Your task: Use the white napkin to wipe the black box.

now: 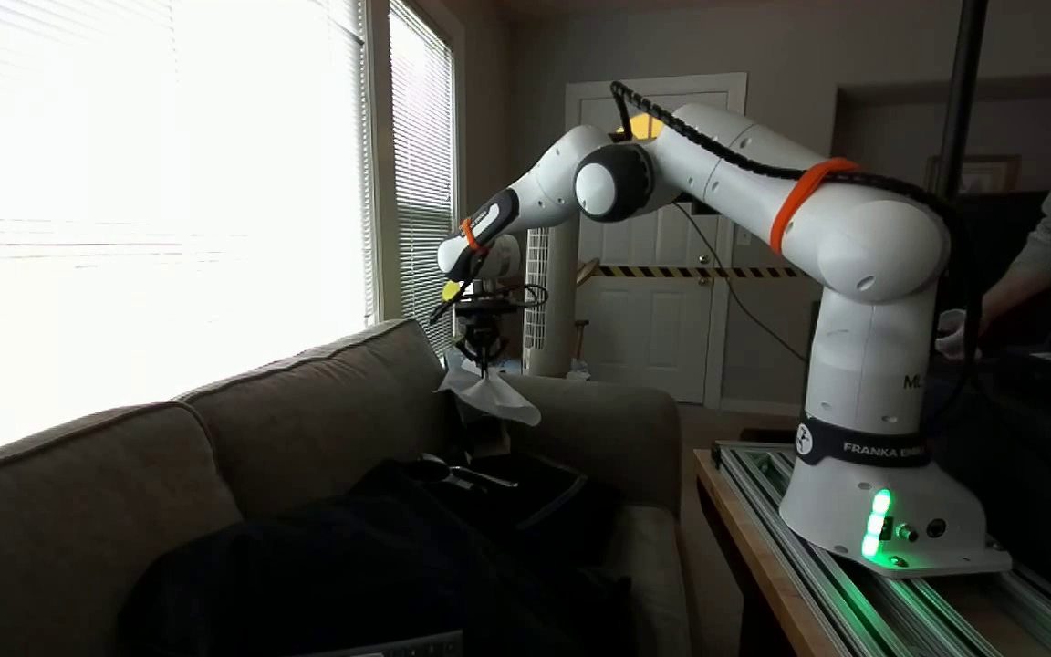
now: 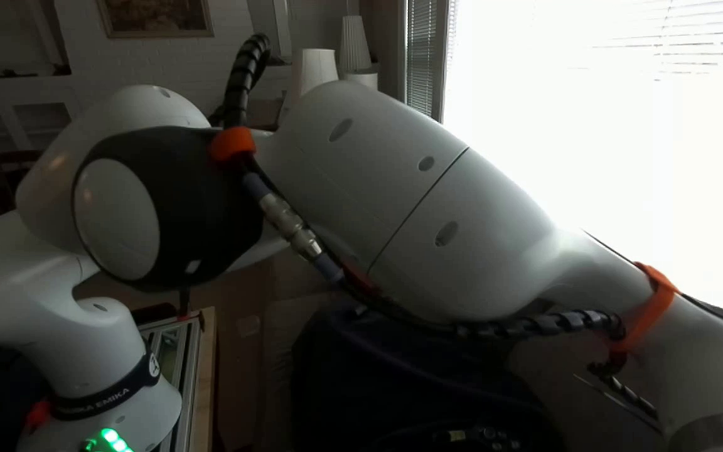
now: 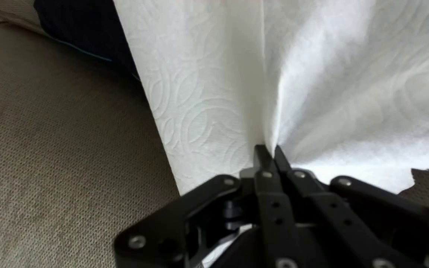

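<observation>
The gripper (image 3: 269, 149) has its jaws pinched together on a fold of the white napkin (image 3: 199, 111), which flares to either side and droops below them; the black box I cannot pick out for certain. The napkin should handle as light, limp and easily torn; a bunched fold near its middle seems the best hold

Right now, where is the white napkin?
In an exterior view the white napkin hangs over the sofa, near the picture's middle and left of the robot base; the wrist view shows it pinched in the claw.
</observation>
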Robot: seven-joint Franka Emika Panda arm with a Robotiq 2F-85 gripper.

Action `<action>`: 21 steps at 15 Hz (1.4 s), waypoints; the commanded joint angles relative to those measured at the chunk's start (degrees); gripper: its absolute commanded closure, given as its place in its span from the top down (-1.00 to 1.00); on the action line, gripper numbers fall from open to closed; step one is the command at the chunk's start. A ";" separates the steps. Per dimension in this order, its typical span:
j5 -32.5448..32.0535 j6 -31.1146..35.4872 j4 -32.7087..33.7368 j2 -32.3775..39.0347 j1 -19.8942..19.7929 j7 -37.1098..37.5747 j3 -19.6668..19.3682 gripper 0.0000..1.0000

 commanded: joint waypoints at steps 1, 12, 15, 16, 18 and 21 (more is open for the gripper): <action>0.97 -4.26 13.87 8.40 -2.27 5.78 0.16 -0.99; -1.16 -6.23 22.73 14.72 -1.67 8.31 2.70 -0.99; -1.65 -6.99 19.21 12.93 -0.26 3.05 3.19 -0.99; -1.83 -7.33 17.91 12.15 0.11 1.18 3.15 -0.99; -2.16 -7.56 15.00 10.54 0.60 -2.34 2.83 -0.99; -2.60 -8.87 9.25 7.09 0.82 -8.50 2.75 -0.99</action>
